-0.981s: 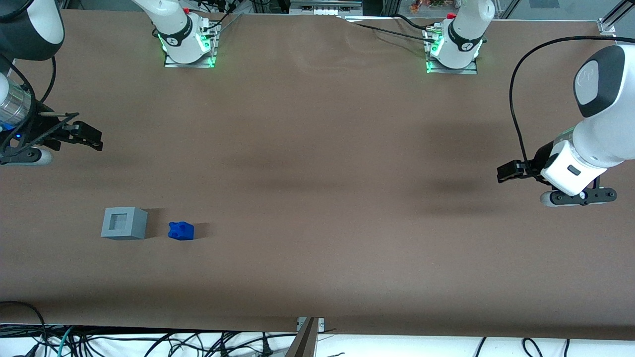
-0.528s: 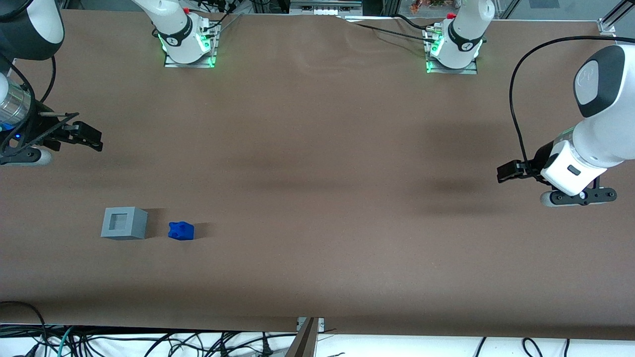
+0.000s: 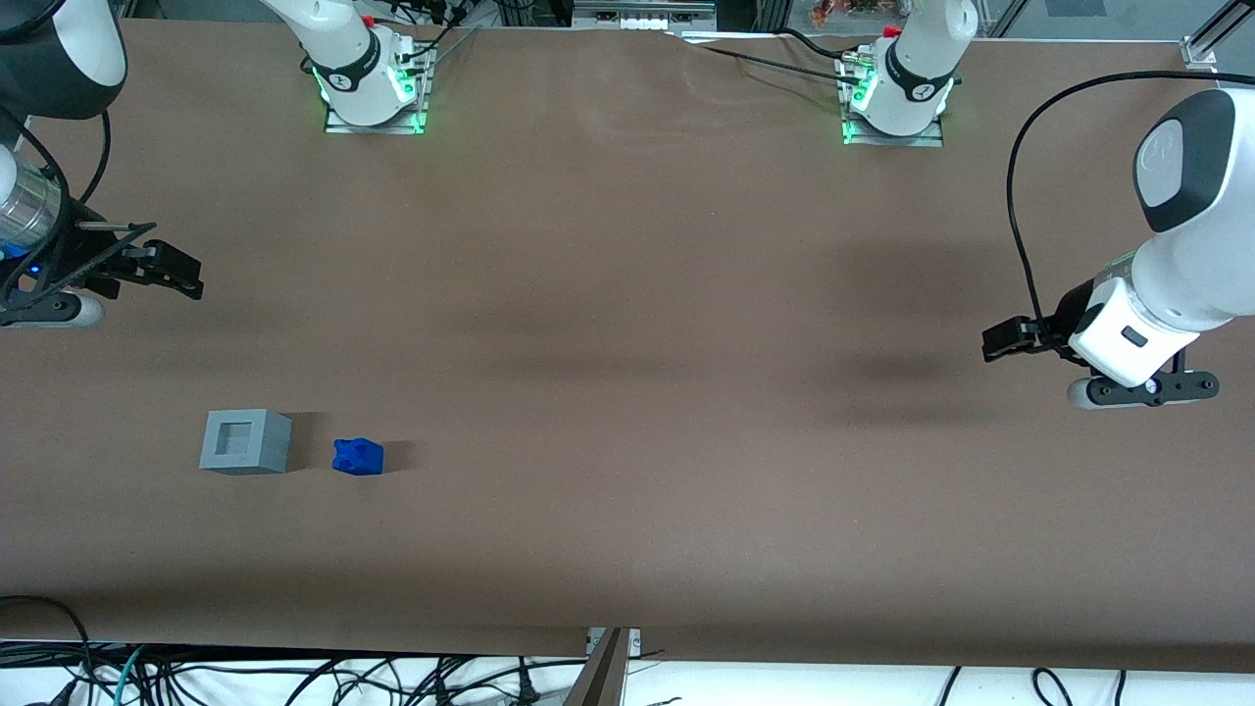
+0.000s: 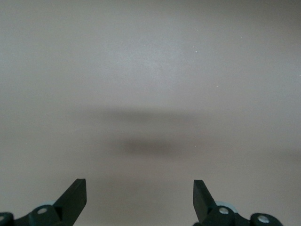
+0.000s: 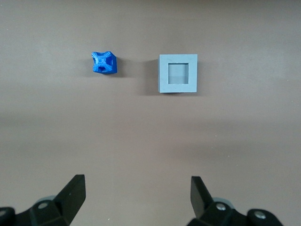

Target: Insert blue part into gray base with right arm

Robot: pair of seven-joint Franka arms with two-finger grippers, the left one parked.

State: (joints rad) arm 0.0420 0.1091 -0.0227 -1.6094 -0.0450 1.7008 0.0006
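A brown table (image 3: 627, 392) fills nearly the whole front view, bare except for two small pieces in the lower left of the frame. The right arm (image 3: 39, 118) enters at the upper left edge of that view, white with black joints and a silver wrist ring, and carries its black gripper (image 3: 175, 274) at the left edge, about a third of the way down the frame. The gripper hangs above the table with its jaws spread wide; in the right wrist view the two black fingertips (image 5: 75, 190) stand far apart with only bare table between them, gripping and touching nothing. The gray base (image 3: 245, 442) sits on the table nearer the front camera than the gripper and well apart from it, its square recess facing up and holding nothing. The blue part (image 3: 358, 457) lies on the table just beside the base, not touching it, on the side away from the right arm.
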